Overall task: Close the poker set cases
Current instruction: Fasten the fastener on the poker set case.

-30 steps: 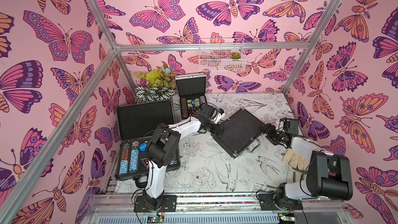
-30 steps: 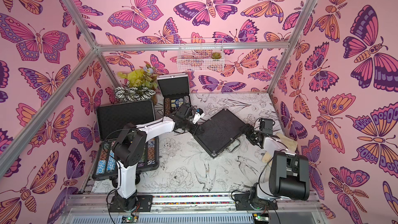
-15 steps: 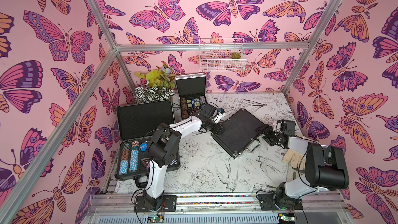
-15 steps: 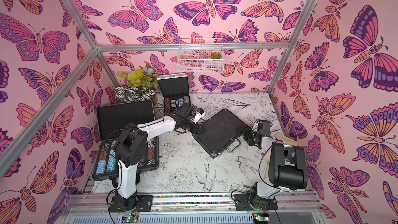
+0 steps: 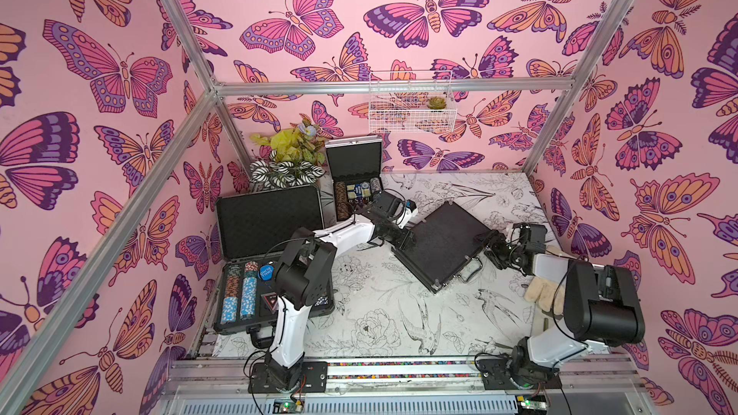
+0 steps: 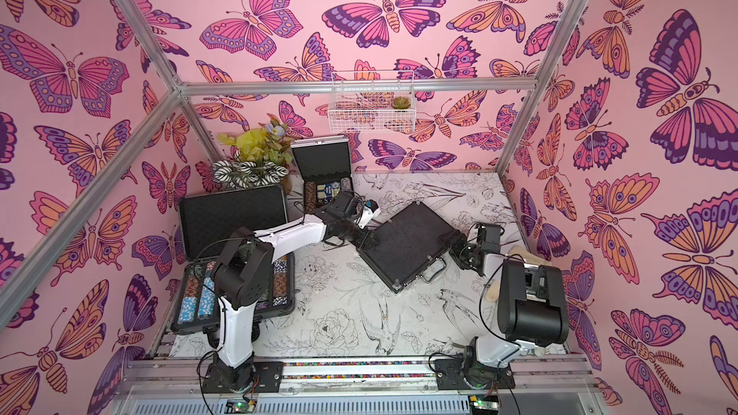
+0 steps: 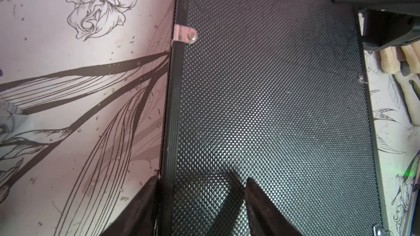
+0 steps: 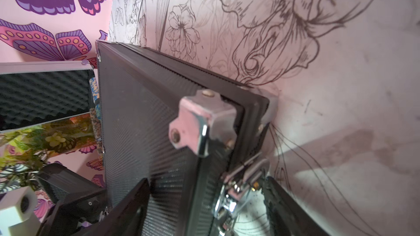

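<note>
In both top views the medium black silver-trimmed case point(image 5: 441, 247) point(image 6: 407, 245) lies mid-table with its lid down. My left gripper point(image 5: 405, 238) point(image 7: 202, 178) stands open astride the case's left edge, one finger over the table top and one over the dimpled lid point(image 7: 272, 87). My right gripper point(image 5: 493, 247) point(image 8: 206, 179) is open around the front side by a chrome latch point(image 8: 236, 191); a gap shows beside it. The large black ribbed case point(image 5: 271, 257) at the left and the small silver case point(image 5: 355, 177) at the back stand open with chips showing.
A white wire basket point(image 5: 411, 109) hangs on the back wall. Potted plants point(image 5: 287, 161) fill the back left corner. A beige glove point(image 5: 543, 293) lies by the right arm. The medium case's handle point(image 5: 469, 271) sticks out toward the front.
The right arm's elbow has shifted a little and its gripper sits slightly closer against the medium case. The left arm and the three cases look unmoved.
</note>
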Robot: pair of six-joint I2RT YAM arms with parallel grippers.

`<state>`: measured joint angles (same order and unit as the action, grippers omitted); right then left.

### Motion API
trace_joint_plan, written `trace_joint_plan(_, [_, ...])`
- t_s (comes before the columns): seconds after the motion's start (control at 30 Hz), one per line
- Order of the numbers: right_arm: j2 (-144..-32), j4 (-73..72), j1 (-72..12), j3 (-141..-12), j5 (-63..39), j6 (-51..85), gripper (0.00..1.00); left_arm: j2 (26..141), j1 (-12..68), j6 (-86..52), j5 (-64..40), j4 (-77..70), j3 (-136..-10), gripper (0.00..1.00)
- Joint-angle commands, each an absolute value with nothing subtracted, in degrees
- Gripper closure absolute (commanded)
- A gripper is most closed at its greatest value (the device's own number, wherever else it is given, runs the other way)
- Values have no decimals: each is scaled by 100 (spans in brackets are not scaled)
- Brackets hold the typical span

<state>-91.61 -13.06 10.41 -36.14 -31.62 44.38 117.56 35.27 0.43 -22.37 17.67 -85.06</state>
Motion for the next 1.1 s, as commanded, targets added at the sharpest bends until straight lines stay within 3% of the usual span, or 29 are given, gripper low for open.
trace_joint_plan(0.0, [-9527, -2256, 932, -3421, -3413, 5023, 24, 11946, 3607, 86, -2498, 1949, -8569, 40])
trace_joint_plan(0.2, [-9454, -2270, 926, -3386, -3409, 5054, 24, 11945, 3602, 104, -2460, 1951, -8543, 40])
trace_joint_plan(0.57, [-8607, -340, 1011, -3772, -2581, 4193, 22, 11879, 3582, 92, -2433, 1965, -8552, 40])
trace_joint_plan(0.87, [-8851, -347, 1011, -4010, -2571, 4085, 27, 11867, 3579, 53, -2454, 1969, -8535, 41])
trace_joint_plan(1.07, [-8288, 470, 730, -4000, -1999, 3768, 34, 11865, 3586, 6, -2468, 1969, -8595, 41])
